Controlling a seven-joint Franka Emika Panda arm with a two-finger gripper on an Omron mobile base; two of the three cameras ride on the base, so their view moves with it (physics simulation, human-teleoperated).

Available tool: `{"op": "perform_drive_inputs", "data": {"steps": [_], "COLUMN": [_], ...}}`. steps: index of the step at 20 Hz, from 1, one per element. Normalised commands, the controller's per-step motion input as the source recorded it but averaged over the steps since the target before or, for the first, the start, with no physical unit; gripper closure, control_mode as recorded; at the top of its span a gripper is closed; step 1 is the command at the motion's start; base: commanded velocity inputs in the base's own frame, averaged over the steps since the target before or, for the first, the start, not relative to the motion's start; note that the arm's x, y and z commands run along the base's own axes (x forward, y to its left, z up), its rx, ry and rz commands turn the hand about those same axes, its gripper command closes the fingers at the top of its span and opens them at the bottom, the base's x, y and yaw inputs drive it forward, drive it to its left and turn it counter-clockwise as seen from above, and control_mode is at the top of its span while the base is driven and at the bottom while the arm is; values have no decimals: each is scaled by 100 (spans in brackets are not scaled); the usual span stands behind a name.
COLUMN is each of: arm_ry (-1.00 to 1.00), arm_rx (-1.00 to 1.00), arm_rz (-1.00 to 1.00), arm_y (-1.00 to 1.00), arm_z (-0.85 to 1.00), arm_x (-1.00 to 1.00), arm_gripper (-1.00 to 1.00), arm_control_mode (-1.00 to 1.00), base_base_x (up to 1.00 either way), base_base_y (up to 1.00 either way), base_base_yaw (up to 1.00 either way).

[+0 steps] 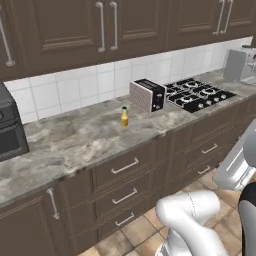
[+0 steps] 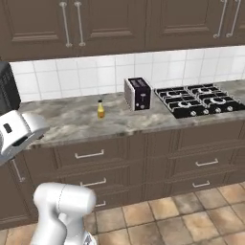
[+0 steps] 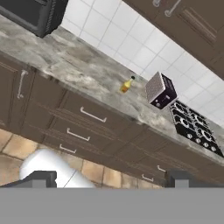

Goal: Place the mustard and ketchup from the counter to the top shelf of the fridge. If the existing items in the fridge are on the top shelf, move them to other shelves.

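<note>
On the grey marbled counter (image 1: 75, 140), just left of the toaster (image 1: 148, 95), stands the mustard bottle (image 1: 124, 117): small, yellow w/ a dark cap, upright, alone on a bare stretch of stone; same bottle seen from the right base view (image 2: 100, 109), again left of the toaster (image 2: 138, 94) and apart from it, not touching; behind it the white tile backsplash (image 2: 86, 76), above that dark brown wall cabinets (image 2: 110, 24) w/ long metal handles.

My gripper (image 3: 107, 178) sits low and well away from the bottle; in the hand view my two dark fingertips (image 3: 40, 178) show at the bottom edge, spread wide apart, nothing between them; jaws fully open and empty. Hand view is rolled, so the counter (image 3: 83, 74) runs diagonally across it; the bottle (image 3: 127, 84) appears tilted there, far up-frame from my fingertips, w/ the drawer fronts (image 3: 87, 127) and tan floor tiles (image 3: 13, 148) lying between us; toaster (image 3: 160, 90) just beside it, gas hob (image 3: 194, 124) further along.

Right of the toaster in the left base view the black hob (image 1: 197, 94) is set into the counter; a pale appliance (image 1: 239, 64) stands at the far right end; a dark microwave (image 1: 10, 127) sits at the far left. Below the counter, drawers (image 1: 125, 167) w/ silver bar handles.

Ketchup: can't pick it out anywhere on the counter.
</note>
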Motion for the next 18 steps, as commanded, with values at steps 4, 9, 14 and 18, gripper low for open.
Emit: {"op": "perform_drive_inputs", "data": {"steps": [4, 9, 14, 18], "arm_ry": [0, 0, 0, 0], "arm_rx": [0, 0, 0, 0], "arm_rz": [0, 0, 0, 0], "arm_y": [0, 0, 0, 0], "arm_z": [0, 0, 0, 0], "arm_x": [0, 0, 0, 0], "arm_gripper": [-100, -100, -100, -100], "arm_control_mode": [100, 100, 100, 100], "base_base_x": [100, 99, 87, 69], "base_base_y": [-37, -26, -5, -1], "base_base_yaw": [19, 21, 19, 25]}}
